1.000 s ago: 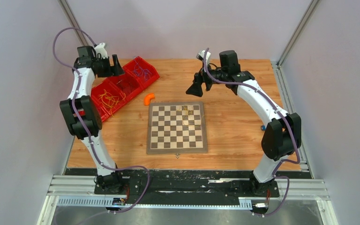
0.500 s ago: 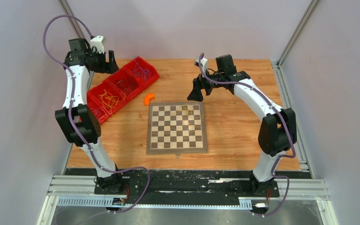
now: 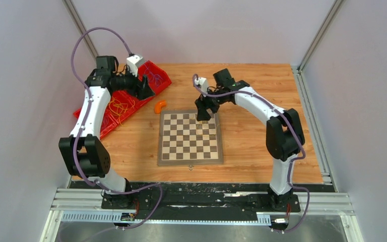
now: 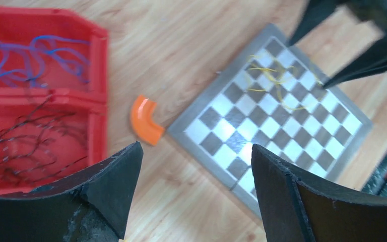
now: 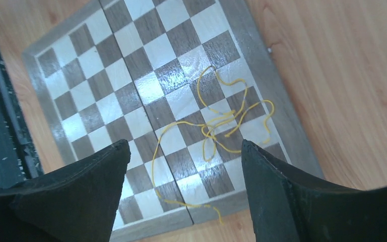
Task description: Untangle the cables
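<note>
A brown-and-cream wooden chessboard with a grey border (image 3: 190,137) lies flat near the middle of the light wooden tabletop (image 3: 252,136). Just beside the board's 11 o'clock corner lies a small orange curved plastic piece (image 3: 159,106), shaped like a quarter ring. At the table's 10 o'clock sits a row of joined red plastic bins (image 4: 40,96), set on a diagonal from 8 o'clock towards 1 o'clock. An aluminium rail (image 3: 80,199) spans the 6 o'clock edge.
</note>
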Controlling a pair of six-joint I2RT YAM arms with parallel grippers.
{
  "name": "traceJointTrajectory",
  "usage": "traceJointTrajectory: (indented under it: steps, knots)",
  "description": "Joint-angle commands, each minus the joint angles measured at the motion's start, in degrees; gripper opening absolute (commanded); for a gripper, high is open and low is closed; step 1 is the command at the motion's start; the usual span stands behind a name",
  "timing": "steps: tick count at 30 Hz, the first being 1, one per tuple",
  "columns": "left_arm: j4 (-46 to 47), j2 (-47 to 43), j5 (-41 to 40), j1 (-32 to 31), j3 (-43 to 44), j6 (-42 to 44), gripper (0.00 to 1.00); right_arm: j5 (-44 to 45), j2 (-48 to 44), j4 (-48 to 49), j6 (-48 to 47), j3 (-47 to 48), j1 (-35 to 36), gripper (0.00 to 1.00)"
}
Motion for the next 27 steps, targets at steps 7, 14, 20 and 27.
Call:
traceJointTrajectory:
  steps: [7, 14, 20, 27]
  knots:
    - [2.4, -6.0, 3.0, -2.2, -4.4, -1.2, 1.00, 12.8, 11.9, 0.4, -3.3, 6.6, 4.6, 0.70]
    - [8.1, -9.8, 2.5, -1.3, -8.2, -3.7, 1.00, 12.9, 11.8, -0.5, -6.0, 5.1, 4.8, 0.10]
    - [16.1, -15.1, 14.1, -1.0, -14.8, -4.1, 1.00, -9.4, 0.4, -1.6, -2.4, 8.6, 3.6, 0.00]
    - [29.7, -21.7, 16.5, -10.8, -22.5, -8.6, 1.00, -23.5, -2.4, 4.7, 8.2, 14.4, 4.2, 0.00]
